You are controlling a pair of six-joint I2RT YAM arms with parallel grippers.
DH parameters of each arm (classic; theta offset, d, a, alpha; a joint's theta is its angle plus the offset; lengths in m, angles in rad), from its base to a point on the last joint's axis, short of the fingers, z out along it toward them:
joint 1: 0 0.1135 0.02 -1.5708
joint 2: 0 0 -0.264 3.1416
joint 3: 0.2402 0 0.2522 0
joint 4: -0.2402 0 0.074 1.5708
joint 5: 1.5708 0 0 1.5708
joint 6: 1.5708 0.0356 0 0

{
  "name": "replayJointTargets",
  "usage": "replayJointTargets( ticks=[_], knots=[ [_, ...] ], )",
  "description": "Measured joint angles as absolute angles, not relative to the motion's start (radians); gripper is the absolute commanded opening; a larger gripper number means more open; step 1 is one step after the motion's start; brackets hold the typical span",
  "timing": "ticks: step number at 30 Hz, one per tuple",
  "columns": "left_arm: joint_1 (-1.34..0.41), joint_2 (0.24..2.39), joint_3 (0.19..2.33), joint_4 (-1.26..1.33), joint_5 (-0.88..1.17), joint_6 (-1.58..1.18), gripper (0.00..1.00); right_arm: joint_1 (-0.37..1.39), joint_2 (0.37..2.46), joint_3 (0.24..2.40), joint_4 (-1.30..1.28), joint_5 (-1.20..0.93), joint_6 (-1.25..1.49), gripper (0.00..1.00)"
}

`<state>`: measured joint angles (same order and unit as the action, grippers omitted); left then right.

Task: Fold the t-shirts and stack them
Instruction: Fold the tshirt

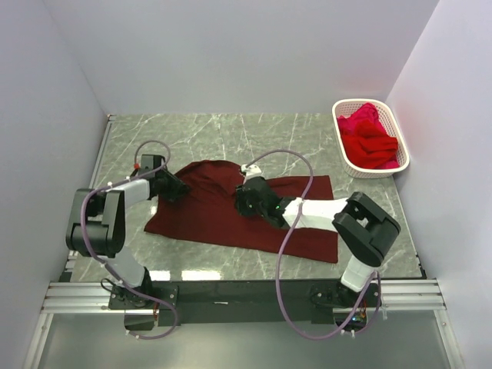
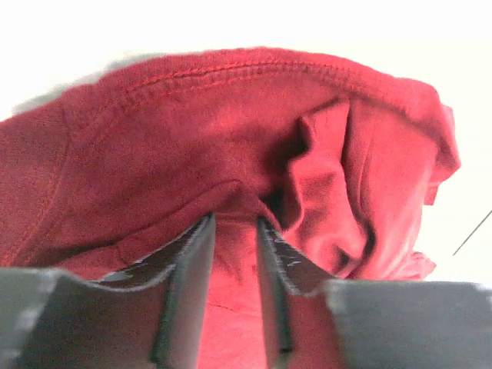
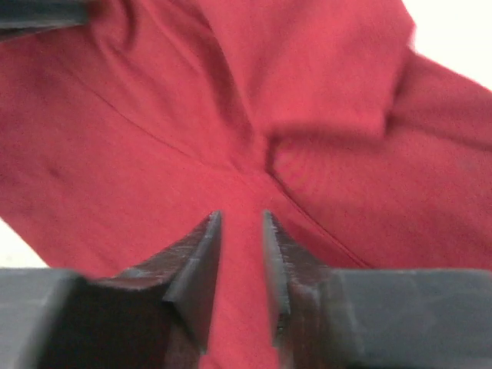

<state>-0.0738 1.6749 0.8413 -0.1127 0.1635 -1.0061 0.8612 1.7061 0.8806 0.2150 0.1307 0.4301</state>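
Rumpled maroon t-shirt [image 1: 206, 217], partly folded

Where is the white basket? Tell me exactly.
In the top view the white basket sits at the far right corner of the table, by the right wall, holding bright red shirts, apart from the dark maroon shirt spread mid-table.

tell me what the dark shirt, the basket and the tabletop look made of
The dark shirt: soft matte cloth, likely cotton; it creases and shows stitched seams. The basket: white plastic with moulded slots. The tabletop: grey marble look, white veins, smooth; possibly laminate.
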Motion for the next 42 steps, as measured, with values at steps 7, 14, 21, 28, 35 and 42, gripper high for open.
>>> replayJointTargets(
  ticks=[7,14,21,28,35,42],
  knots=[
    [-0.032,1.599,0.766,-0.068,0.194,-1.006,0.46,0.847,1.597,0.853,0.178,0.142,0.453,0.45],
    [-0.032,1.559,0.822,-0.083,0.258,-0.928,0.48,0.709,1.612,1.111,0.047,0.146,0.489,0.45],
    [-0.034,1.539,0.934,-0.145,0.281,-0.864,0.48,0.648,1.924,1.47,-0.041,0.086,0.486,0.48],
    [-0.034,1.539,1.004,-0.196,0.31,-0.828,0.48,0.625,2.168,1.645,-0.186,0.03,0.48,0.5],
    [-0.034,1.539,1.028,-0.212,0.336,-0.811,0.48,0.609,2.249,1.704,-0.232,0.01,0.482,0.5],
    [-0.034,1.539,1.028,-0.226,0.345,-0.805,0.48,0.608,2.296,1.77,-0.229,0.0,0.483,0.45]
  ],
)
